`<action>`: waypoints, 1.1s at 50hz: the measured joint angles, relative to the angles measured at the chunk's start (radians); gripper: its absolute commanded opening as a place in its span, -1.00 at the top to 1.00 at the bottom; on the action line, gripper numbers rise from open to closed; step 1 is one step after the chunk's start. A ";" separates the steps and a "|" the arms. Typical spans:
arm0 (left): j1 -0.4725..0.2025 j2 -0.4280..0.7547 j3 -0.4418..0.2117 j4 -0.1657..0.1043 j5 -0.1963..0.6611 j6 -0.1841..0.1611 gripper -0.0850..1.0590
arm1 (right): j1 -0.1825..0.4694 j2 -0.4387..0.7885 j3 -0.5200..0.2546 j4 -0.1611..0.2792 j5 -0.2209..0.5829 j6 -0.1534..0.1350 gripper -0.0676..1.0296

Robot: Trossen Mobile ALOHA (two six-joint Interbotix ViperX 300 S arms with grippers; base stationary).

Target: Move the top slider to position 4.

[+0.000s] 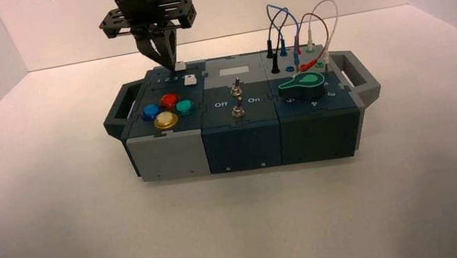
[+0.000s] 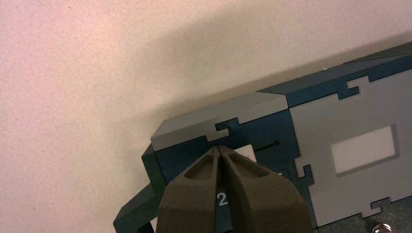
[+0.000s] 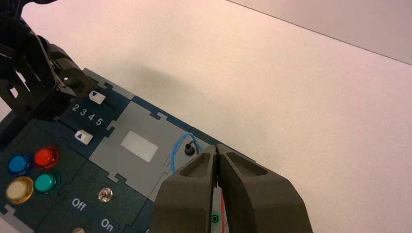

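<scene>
The left end effector (image 2: 218, 148) was down at the box's 11 o'clock corner, as the high view had it, with its fingers together and clamped on nothing. Its tips sat at about 9 o'clock of the top slider's white knob (image 3: 97, 97), right up close; whether they touched it, I couldn't tell. That knob stood nearest the 3 in the right wrist view, short of position 4 (image 3: 91, 117). Toward 6 o'clock, past the digits, was the lower white slider knob (image 3: 83, 137), then the blue (image 3: 19, 164), red (image 3: 46, 158), green (image 3: 46, 181) and yellow push buttons (image 3: 19, 190). The box (image 1: 239, 114) rested on the counter (image 1: 256, 223), its green-black rotary dial (image 1: 302, 87) around 3 o'clock and its plugged wires (image 1: 297, 28) around 1 o'clock. The right end effector (image 3: 217, 148) waited high off at 1 o'clock, fingers together, holding nothing.
</scene>
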 measured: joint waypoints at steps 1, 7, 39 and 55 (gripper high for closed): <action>-0.002 0.002 0.000 0.000 0.000 0.000 0.91 | 0.000 0.000 0.000 -0.002 0.000 0.000 0.92; -0.005 0.002 -0.002 0.000 0.003 0.000 0.91 | 0.000 0.000 0.002 -0.002 0.000 0.000 0.92; -0.017 0.000 -0.003 0.002 0.011 0.000 0.91 | -0.002 0.000 0.000 -0.002 0.000 0.000 0.92; 0.034 -0.129 0.064 0.018 0.026 0.002 0.91 | -0.002 -0.005 0.002 -0.002 0.003 0.000 0.92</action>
